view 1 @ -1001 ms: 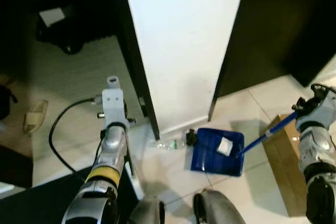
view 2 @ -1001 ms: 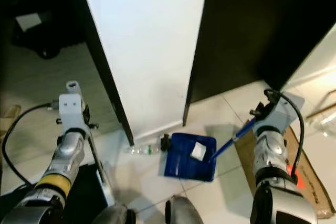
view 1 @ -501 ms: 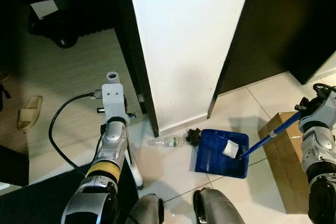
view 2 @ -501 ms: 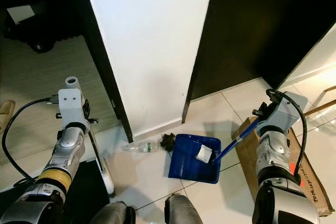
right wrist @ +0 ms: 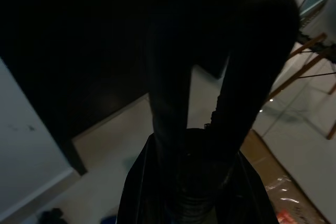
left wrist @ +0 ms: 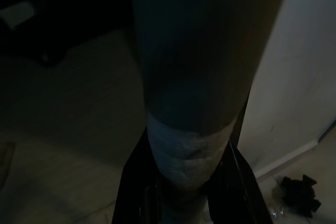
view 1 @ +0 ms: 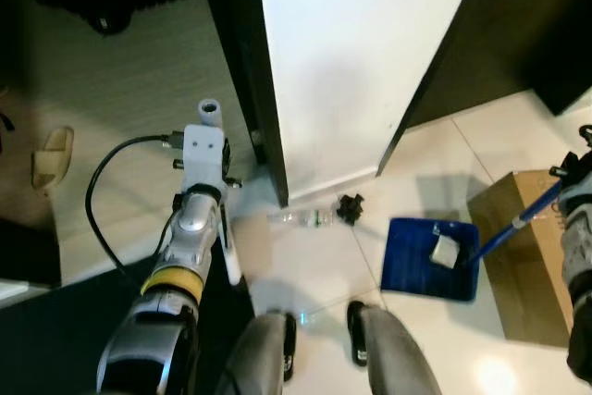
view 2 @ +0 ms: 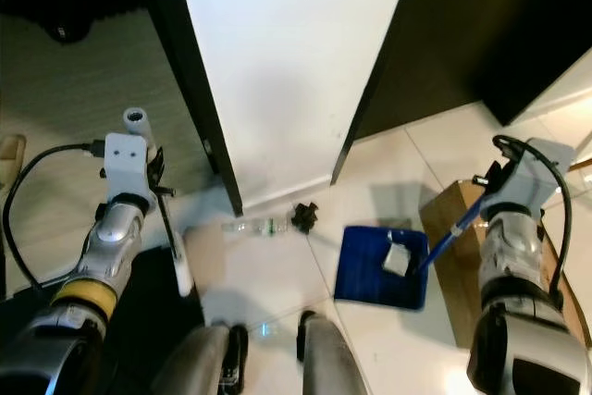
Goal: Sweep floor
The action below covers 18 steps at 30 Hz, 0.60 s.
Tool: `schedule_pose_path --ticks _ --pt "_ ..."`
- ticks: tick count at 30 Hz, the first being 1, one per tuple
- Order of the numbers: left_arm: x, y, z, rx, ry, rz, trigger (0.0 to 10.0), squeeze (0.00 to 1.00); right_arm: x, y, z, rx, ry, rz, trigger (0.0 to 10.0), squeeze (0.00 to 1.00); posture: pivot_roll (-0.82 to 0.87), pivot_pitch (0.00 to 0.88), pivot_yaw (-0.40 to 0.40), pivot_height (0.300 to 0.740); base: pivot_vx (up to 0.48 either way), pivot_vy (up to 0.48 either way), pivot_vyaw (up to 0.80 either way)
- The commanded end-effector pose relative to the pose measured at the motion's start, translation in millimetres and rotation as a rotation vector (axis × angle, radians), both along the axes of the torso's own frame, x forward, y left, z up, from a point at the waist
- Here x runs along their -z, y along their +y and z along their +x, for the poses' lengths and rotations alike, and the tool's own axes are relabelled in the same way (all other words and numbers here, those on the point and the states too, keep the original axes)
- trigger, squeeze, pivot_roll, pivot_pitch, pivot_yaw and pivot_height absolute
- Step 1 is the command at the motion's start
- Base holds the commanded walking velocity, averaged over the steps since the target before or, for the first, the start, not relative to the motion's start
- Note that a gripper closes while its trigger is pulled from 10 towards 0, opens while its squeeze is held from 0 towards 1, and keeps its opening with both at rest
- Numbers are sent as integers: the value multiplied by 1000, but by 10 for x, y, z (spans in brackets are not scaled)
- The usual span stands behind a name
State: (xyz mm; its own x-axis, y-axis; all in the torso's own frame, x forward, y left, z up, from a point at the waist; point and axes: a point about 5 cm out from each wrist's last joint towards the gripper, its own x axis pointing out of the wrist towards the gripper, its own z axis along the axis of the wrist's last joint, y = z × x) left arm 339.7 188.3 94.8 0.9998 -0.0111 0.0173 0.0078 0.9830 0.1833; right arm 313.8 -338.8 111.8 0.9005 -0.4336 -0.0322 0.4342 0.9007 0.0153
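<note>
My left gripper [view 1: 205, 150] is shut on the top of a pale broom pole [view 1: 228, 252] that runs down beside the arm; the left wrist view has the taped pole [left wrist: 184, 150] between its fingers. At far right, my right gripper [view 2: 507, 184] is shut on the blue handle [view 2: 453, 233] of a blue dustpan [view 1: 416, 270] flat on the tiles. A crumpled white paper [view 1: 444, 250] lies in the pan. A clear plastic bottle [view 1: 301, 218] and a black clump [view 1: 350, 207] lie on the floor left of the pan, apart from it.
A white wall [view 1: 361, 53] with dark door edges stands straight ahead. A cardboard box [view 1: 518, 265] lies right of the pan. A slipper [view 1: 51, 156] lies at far left and a black mat [view 1: 55, 330] at lower left. My feet [view 1: 361, 339] stand just behind the debris.
The camera has shifted. The dustpan, which touched the black clump, now sits to the right of it with a gap of bare tile between them.
</note>
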Motion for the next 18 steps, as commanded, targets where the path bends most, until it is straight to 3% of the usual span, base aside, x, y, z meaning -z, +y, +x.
schedule_pose_path --ticks 1,3,4,7,13,18 --pt "-40 46 -2 12 -23 12 10000 0 -36 -46 -8 26 -37 41 10000 0 58 323 25 740 0 0 0" --pt "-107 29 30 49 -47 21 10000 0 -91 -28 31 17 -63 46 10000 0 63 359 35 740 0 0 0" --pt "-234 -26 127 122 -67 50 10000 0 -228 24 133 -9 -103 28 10000 0 81 401 45 740 0 0 0" --pt "-302 -81 192 168 -72 83 10000 0 -312 59 196 -28 -114 2 10000 0 91 412 50 740 0 0 0" --pt "-332 -179 240 220 -75 159 10000 0 -329 123 250 -50 -82 -46 10000 0 104 434 60 740 0 0 0" --pt "-325 -441 298 325 -54 235 10000 0 -191 287 278 -84 -36 -48 10000 0 99 446 66 740 0 0 0"
